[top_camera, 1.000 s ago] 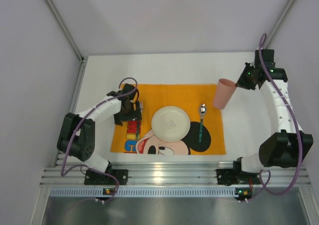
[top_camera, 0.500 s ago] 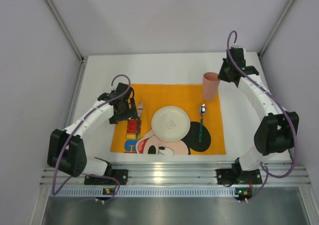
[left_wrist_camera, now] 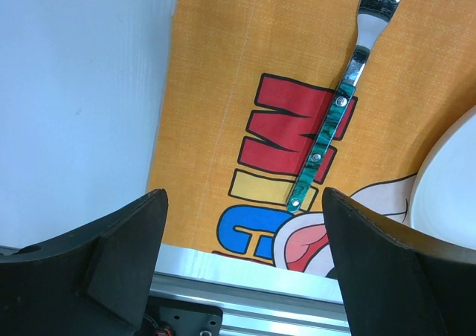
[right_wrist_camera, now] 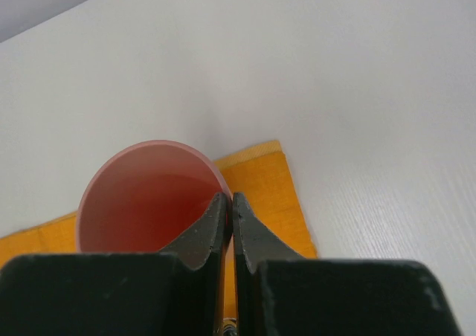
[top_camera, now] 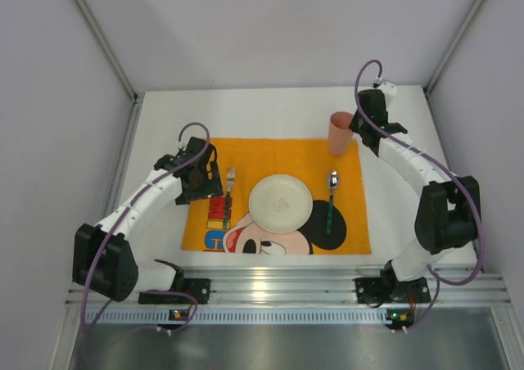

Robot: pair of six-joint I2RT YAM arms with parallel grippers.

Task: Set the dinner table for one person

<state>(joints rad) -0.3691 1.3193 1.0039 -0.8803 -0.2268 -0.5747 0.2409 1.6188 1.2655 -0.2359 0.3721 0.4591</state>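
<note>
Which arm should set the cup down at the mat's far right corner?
Right. The right gripper pinches the cup at that corner; the left gripper hangs open over the fork.

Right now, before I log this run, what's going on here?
A one-person place setting is nearly laid. The right gripper is shut on the rim of the pink cup, holding it upright at the far right corner of the orange mat. The left gripper hangs open over the mat's left edge. The fork lies left of the plate, the spoon right of it.
</note>
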